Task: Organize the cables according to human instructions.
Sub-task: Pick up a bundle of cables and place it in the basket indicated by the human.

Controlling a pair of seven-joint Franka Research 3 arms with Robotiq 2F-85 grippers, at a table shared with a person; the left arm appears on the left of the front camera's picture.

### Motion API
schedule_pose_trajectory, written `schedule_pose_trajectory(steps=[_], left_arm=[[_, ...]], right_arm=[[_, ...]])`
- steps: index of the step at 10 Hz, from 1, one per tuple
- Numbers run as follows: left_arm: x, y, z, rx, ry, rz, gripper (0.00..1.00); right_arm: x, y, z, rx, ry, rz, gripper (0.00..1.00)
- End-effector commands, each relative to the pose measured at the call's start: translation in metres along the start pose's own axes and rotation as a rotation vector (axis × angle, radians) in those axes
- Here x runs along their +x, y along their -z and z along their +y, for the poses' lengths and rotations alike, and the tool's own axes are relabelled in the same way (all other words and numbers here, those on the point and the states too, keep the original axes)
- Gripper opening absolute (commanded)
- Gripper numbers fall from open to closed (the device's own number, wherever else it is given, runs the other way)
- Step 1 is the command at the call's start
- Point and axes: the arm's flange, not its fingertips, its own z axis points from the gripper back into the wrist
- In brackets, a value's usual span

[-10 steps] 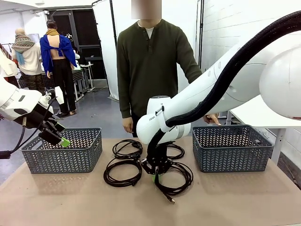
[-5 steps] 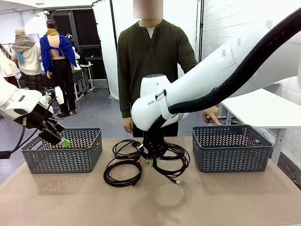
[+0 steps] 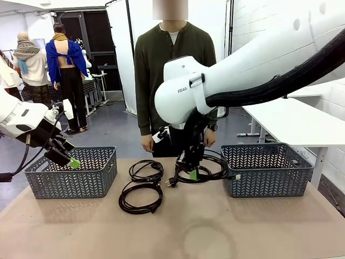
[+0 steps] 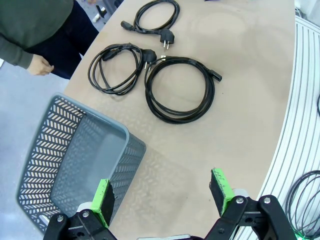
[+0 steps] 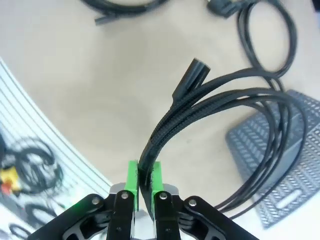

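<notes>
Right gripper (image 3: 192, 174) hung above the table beside the right basket (image 3: 264, 172), with a cable (image 3: 215, 176) dangling from it. Two coils (image 3: 141, 197) lay near the left basket (image 3: 70, 175). The left wrist view showed the left gripper (image 4: 161, 192) spread wide above that basket. The right wrist view showed green pads (image 5: 132, 177) clamped on the cable's strands.

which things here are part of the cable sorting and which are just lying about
Job: cable in the right gripper; three loose cables; left basket; right basket.
Lying about: white side table; tangle of spare wires.
</notes>
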Motion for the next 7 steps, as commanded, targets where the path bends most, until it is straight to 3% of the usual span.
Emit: schedule_pose_trajectory(steps=[1, 3, 7], left_arm=[[-0.0026, 0.0004, 0.0028, -0.01, 0.001, -0.011, 1.0], [-0.0026, 0.0004, 0.0028, -0.01, 0.001, -0.011, 1.0], [-0.0026, 0.0004, 0.0028, -0.01, 0.001, -0.011, 1.0]], right_arm=[[-0.0142, -0.0055, -0.0133, -0.046, -0.147, 0.012, 0.0], [-0.0159, -0.0029, -0.0141, -0.048, -0.186, 0.0, 0.0], [-0.0115, -0.0087, -0.0107, -0.02, -0.136, 0.014, 0.0]])
